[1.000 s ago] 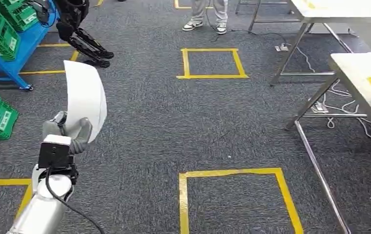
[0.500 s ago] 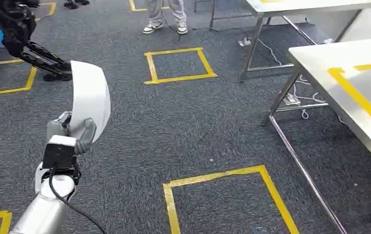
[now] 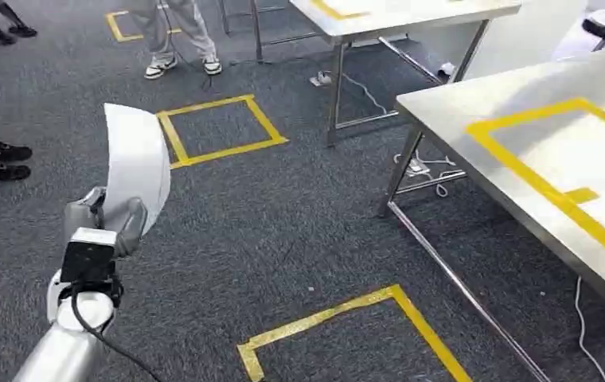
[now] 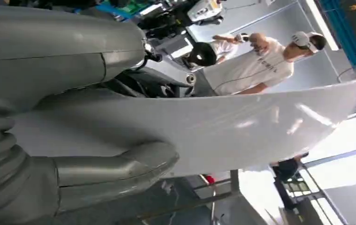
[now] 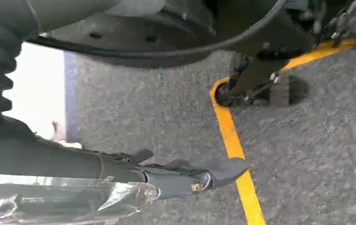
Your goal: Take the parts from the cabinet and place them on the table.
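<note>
While the left hand (image 3: pixel 107 216) clasps the curved white panel (image 3: pixel 136 163) upright above the carpet, the steel table (image 3: pixel 474 99) sits well apart to the right, so pickup looks done and placement remains; right hand's state, cannot tell.

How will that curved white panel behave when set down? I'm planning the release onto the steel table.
The white panel looks thin and glossy, so it may slide on the steel table. The left hand holds it by one end without visible sag, so probably stiff and light. Its curve may let it rock.
</note>
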Controlling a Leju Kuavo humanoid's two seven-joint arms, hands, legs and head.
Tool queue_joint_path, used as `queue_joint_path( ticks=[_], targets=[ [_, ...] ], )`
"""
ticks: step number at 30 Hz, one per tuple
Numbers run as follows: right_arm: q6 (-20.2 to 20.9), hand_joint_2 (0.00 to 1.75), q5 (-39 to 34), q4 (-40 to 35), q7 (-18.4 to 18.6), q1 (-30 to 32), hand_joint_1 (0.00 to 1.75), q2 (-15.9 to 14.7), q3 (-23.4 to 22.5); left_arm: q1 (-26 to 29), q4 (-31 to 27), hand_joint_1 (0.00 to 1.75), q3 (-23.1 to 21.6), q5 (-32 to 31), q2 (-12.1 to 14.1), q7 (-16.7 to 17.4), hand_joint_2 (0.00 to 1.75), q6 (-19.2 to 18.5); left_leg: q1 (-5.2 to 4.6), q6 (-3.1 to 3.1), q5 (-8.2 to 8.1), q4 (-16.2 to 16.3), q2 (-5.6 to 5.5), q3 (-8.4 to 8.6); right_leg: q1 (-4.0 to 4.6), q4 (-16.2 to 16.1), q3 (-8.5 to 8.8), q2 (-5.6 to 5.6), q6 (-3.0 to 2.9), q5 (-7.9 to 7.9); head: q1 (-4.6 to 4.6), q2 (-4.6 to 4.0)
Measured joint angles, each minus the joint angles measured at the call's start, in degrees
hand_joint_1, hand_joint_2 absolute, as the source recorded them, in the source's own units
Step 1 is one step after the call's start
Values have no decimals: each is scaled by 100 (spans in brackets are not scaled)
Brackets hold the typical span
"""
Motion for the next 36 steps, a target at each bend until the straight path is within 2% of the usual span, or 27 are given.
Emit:
queue_joint_path(
  ticks=[1, 2, 3, 4, 6, 7, 8, 9, 10, 11, 12, 13, 15, 17, 19, 21, 23, 24, 25, 26, 27, 30, 31, 32, 33, 34, 36],
  targets=[
    [0, 175, 0, 0, -4, -8, 0, 0, 0, 18, -4, 175, 9, -9, 2, 0, 175, 16, -13, 44, -77, 11, 32, 120, 12, 504, -230, -336, 41, 184, 56, -7],
    [2, 175, -2, 0, -4, -16, 0, 0, 0, 40, -7, 175, 13, -35, 4, 0, 175, 24, -27, 73, -102, 17, 109, 213, 13, 997, -533, -514, 62, 259, 64, -2],
    [5, 175, -2, 0, -4, -22, 0, 2, 0, 41, -7, 175, 11, -68, 13, 0, 175, 33, -46, 101, -215, 18, 180, 344, 13, 1457, -926, -617, 85, 62, 27, -4],
    [11, 175, -4, 0, -2, -19, 0, 11, 0, 42, -7, 175, 9, -96, 13, 0, 175, 33, -47, 110, -327, 17, 224, 460, 11, 1626, -1197, -645, 95, -267, 42, -2],
    [29, 175, -15, 0, -11, -19, 0, 17, -2, 39, -7, 175, 9, -111, 11, -2, 175, 40, -49, 111, -542, 18, 293, 712, 11, 1534, -1498, -648, 95, -939, 56, -2],
    [40, 175, -15, 0, -15, -26, 0, 17, -2, 38, -7, 175, 9, -116, 9, -2, 175, 40, -55, 111, -666, 18, 337, 869, 13, 1358, -1571, -650, 81, -1138, 51, -2],
    [42, 175, -13, 0, -13, -37, 0, 17, -2, 37, -7, 175, 4, -131, 4, -2, 175, 35, -68, 120, -806, 17, 389, 1062, 23, 1060, -1588, -668, 51, -1034, 58, -2],
    [42, 175, -13, 0, -11, -37, 0, 17, 0, 34, -7, 175, -2, -149, -2, -2, 175, 35, -83, 123, -927, 16, 437, 1220, 46, 737, -1581, -714, 3, -634, 55, -2],
    [42, 175, -11, 2, -9, -21, 0, 17, 0, 38, -4, 175, -7, -171, -2, -2, 175, 33, -89, 122, -1056, -16, 500, 1327, 101, 305, -1579, -930, -104, 300, 62, -2],
    [42, 175, -11, 7, -9, -16, 0, 18, -2, 28, 6, 175, -24, -184, 7, -2, 175, 27, -133, 101, -1160, 54, 527, 1448, 143, -9, -1635, -1081, -147, 1191, 26, -9],
    [48, 175, -11, 4, 0, -34, 0, 17, 0, 38, 4, 175, -26, -188, 9, -2, 175, 22, -150, 65, -1215, 23, 539, 1464, 151, 18, -1560, -1043, -98, 1256, 18, -7],
    [46, 175, -15, 4, -9, -55, 0, 35, 0, 16, 2, 175, -24, -188, 4, 2, 175, 20, -146, 38, -1258, -8, 595, 1482, 163, -6, -1578, -941, -105, 1274, -21, -9],
    [46, 175, -11, 0, -11, -90, 0, 37, 0, 2, -7, 175, -31, -199, -4, -2, 175, 22, -124, -35, -1163, 172, 613, 1432, 130, -50, -1549, -785, -138, 1243, 16, -4],
    [44, 175, -11, 0, -13, -92, 0, 33, -2, -7, -11, 175, -31, -208, 2, -4, 175, 24, -104, -78, -1108, 674, 383, 1138, 73, -118, -1467, -674, -171, 1219, -1, -4],
    [37, 175, -13, 0, -13, -109, 0, 33, -4, -1, -11, 175, -31, -208, 18, -4, 175, 27, -78, -117, -1540, 1489, 247, 546, 44, -132, -1431, -530, -206, 1175, -6, -4],
    [48, 175, -13, -2, -13, -105, 0, 44, -2, 12, -9, 175, -31, -208, 31, -4, 175, 24, -60, -137, -1886, 1837, 235, 145, 25, -131, -1402, -380, -196, 1136, -4, -4],
    [57, 175, -17, -2, -13, -95, 0, 46, -2, 10, -9, 175, -31, -208, 31, -4, 175, 22, -39, -157, -1473, 1513, 227, 124, 0, -125, -1358, -232, -157, 1103, -4, -4],
    [57, 175, -17, -2, -18, -105, 0, 46, -2, 7, -9, 175, -31, -208, 29, -4, 175, 20, -15, -181, -1070, 1055, 188, 270, -21, -115, -1330, -142, -132, 1088, -6, -4],
    [57, 175, -13, -2, -17, -109, 0, 48, -2, 4, -9, 175, -31, -208, 31, -4, 175, 18, 19, -208, -739, 595, 83, 446, -42, -99, -1314, -77, -102, 1070, -4, -4],
    [57, 175, -13, -2, -20, -107, 0, 46, -2, 0, -9, 175, -31, -208, 33, -4, 175, 13, 89, -254, -585, 255, -207, 570, -48, -77, -1326, -9, -43, 1050, -10, -4],
    [50, 175, -4, -2, -20, -121, 0, 44, -2, -9, -9, 175, -33, -208, 35, -4, 175, 7, 86, -163, -820, 126, -307, 574, -46, -8, -1369, 40, -15, 1046, -19, -4],
    [42, 175, -7, -2, -26, -65, 0, 44, -4, 14, -9, 175, -37, -205, 22, -4, 175, -17, 34, -6, -663, 191, -185, 582, -83, -79, -1415, 179, 108, 1067, -6, -4],
    [39, 175, -7, -2, -28, -63, 0, 37, -4, -2, -9, 175, -37, -205, 6, -4, 175, -17, 78, 48, -629, 162, -76, 599, -81, -52, -1450, 150, 129, 1059, -30, -4],
    [24, 175, -4, 0, -28, -72, 0, 39, -4, -11, -9, 175, -39, -205, -4, -4, 175, -17, 70, 69, -633, 162, -40, 611, -23, 78, -1486, -197, 144, 952, 21, -4],
    [20, 175, -2, 0, -24, -90, 0, 33, -4, -4, -9, 175, -44, -208, -7, -4, 175, -17, 54, 109, -645, 162, 29, 623, -20, 416, -1628, -440, 165, 729, 82, -4],
    [18, 175, 0, 0, -26, -102, 0, 20, -7, 8, -9, 175, -44, -208, -2, -4, 175, -19, 43, 124, -654, 162, 101, 630, -22, 884, -1834, -550, 185, 478, 80, -4],
    [11, 175, 0, 0, -33, -121, 0, 11, -13, 21, -9, 175, -42, -208, 18, -4, 175, -30, 31, 129, -669, 163, 264, 637, -24, 1732, -2199, -595, 207, 123, 82, -4]
  ],
)
